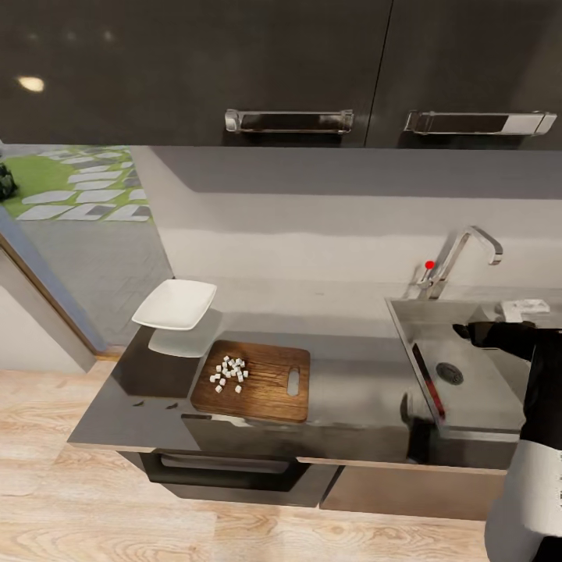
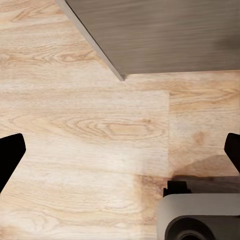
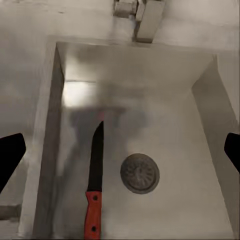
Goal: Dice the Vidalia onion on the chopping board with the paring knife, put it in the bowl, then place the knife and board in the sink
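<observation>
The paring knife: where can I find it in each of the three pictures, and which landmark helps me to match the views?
Head view: the paring knife lies in the sink, along its left wall.
Left wrist view: the knife is not in this picture; it shows wood floor.
Right wrist view: the knife lies flat on the basin floor, red handle nearest the camera.
Shared landmark: the round drain, just beside the knife.

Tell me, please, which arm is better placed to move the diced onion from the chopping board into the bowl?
Probably the left: the diced onion, chopping board and bowl lie on the robot's left, while the right gripper hangs open over the sink.
</observation>
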